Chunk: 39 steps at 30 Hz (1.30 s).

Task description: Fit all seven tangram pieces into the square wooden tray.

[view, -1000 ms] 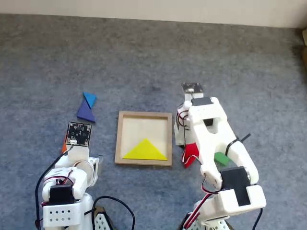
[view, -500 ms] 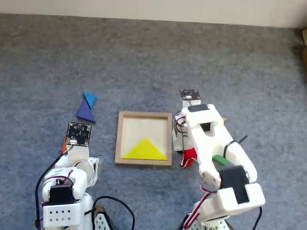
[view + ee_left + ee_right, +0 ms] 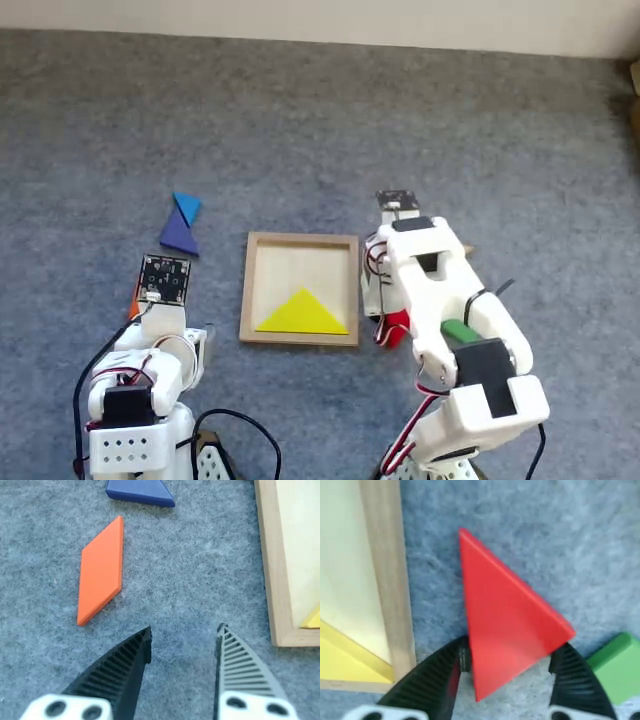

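Over the last second my right arm has dropped lower and slid a bit closer to the square wooden tray (image 3: 300, 240), so from above it now hides most of the red triangle (image 3: 505, 630). That piece lies flat on the carpet (image 3: 300, 120) just off the tray's right edge, with a green piece (image 3: 615, 665) next to it on the side away from the tray.

The right gripper (image 3: 512, 655) has its jaws spread, one on each side of the triangle's lower corner, not pinching it yet as far as I can tell. The left gripper (image 3: 182, 635) hangs to the left of the tray, jaws apart and holding nothing, with the orange parallelogram (image 3: 100, 570) just ahead of it.

Only the yellow triangle (image 3: 302, 312) is in the tray so far, so it's early days. I'd call this the grab on red. Next up is closing on it squarely, lifting, then going over the rim to the bare wood above the yellow one.
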Motion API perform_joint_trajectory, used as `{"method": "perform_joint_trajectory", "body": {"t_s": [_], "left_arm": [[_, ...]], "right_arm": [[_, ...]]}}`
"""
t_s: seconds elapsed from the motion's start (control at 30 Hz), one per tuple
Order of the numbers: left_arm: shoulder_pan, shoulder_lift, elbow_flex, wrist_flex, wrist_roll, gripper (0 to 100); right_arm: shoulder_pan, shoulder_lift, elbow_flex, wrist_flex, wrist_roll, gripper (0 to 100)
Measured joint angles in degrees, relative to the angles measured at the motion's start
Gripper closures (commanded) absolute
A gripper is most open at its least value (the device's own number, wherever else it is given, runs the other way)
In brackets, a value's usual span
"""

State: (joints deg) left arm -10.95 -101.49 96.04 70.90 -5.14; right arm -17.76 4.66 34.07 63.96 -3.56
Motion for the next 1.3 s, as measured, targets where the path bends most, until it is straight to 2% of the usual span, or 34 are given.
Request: {"method": "perform_joint_trajectory", "body": {"t_s": [0.2,0.4,0.47,0.73,0.93,1.1,1.3], "left_arm": [[0.00,0.00,0.00,0.00,0.00,79],[0.00,0.00,0.00,0.00,0.00,79],[0.00,0.00,0.00,0.00,0.00,79],[0.00,0.00,0.00,0.00,0.00,79],[0.00,0.00,0.00,0.00,0.00,79],[0.00,0.00,0.00,0.00,0.00,79],[0.00,0.00,0.00,0.00,0.00,79]], "right_arm": [[-0.44,-6.24,0.97,-0.26,0.00,77.2],[0.44,-8.18,2.37,-0.18,0.00,62.2],[0.44,-8.26,2.37,-0.09,0.00,60.1],[-0.09,-7.65,2.20,-0.09,0.00,60.1],[-1.67,1.93,-3.60,0.00,0.00,60.1],[-1.76,4.22,-6.15,0.18,0.18,60.1],[-1.76,4.31,-6.15,0.18,3.78,60.2]]}}
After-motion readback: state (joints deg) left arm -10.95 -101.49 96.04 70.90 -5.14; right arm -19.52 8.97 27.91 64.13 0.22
